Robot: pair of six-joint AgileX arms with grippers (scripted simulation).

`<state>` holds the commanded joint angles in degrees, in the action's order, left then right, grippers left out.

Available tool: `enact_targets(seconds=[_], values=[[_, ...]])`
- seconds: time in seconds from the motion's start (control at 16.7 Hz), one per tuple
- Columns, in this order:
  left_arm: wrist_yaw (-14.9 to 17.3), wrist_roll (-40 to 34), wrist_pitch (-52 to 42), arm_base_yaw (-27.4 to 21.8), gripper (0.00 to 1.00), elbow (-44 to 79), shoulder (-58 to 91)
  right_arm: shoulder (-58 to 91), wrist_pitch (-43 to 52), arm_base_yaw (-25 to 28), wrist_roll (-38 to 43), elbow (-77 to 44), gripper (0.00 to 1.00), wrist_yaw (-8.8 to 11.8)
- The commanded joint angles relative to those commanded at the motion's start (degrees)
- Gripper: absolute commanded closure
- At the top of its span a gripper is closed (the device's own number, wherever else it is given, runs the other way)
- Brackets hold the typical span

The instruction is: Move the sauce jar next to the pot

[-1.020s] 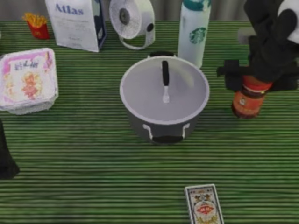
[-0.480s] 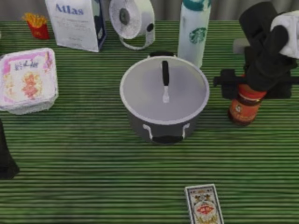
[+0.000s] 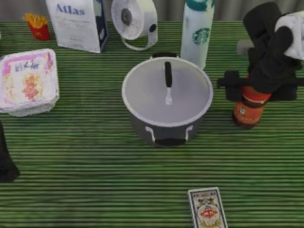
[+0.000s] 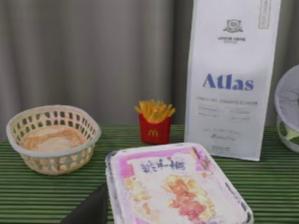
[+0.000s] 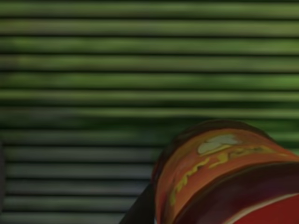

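My right end effector (image 3: 254, 86) grips sauce jar (image 3: 248, 109), at pot's (image 3: 166, 95) 3 o'clock; right wrist view alone shows label closely; left arm parked.

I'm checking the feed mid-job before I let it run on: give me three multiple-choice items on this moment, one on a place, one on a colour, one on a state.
1. Where does the sauce jar stand relative to the pot?
A. At the pot's right in the top view, apart from it
B. On the pot's lid
C. At the pot's left, by the food tray

2. What colour is the pot's lid handle?
A. Red
B. Black
C. White

3. What is the right gripper doing?
A. Parked away from everything
B. Resting on the pot
C. Set over the sauce jar's top

Answers: 1 A, green mat shows between jar and pot. 2 B, a black bar lies across the pale lid. 3 C, the gripper covers the jar's lid from above; the left arm sits idle at the table's left edge.
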<state>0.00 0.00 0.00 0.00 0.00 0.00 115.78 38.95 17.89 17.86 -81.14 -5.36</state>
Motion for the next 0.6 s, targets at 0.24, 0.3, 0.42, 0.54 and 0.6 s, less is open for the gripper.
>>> enact_targets(seconds=[0.24, 0.3, 0.42, 0.54, 0.6], values=[[0.00, 0.00, 0.00, 0.00, 0.00, 0.00, 0.00, 0.00, 0.00, 0.00, 0.00, 0.00, 0.02, 0.00], [0.00, 0.00, 0.00, 0.00, 0.00, 0.00, 0.00, 0.00, 0.00, 0.00, 0.00, 0.00, 0.00, 0.00], [0.00, 0.00, 0.00, 0.00, 0.00, 0.00, 0.00, 0.00, 0.00, 0.00, 0.00, 0.00, 0.00, 0.00], [0.00, 0.00, 0.00, 0.00, 0.00, 0.00, 0.00, 0.00, 0.00, 0.00, 0.00, 0.00, 0.00, 0.00], [0.00, 0.00, 0.00, 0.00, 0.00, 0.00, 0.00, 0.00, 0.00, 0.00, 0.00, 0.00, 0.00, 0.00]])
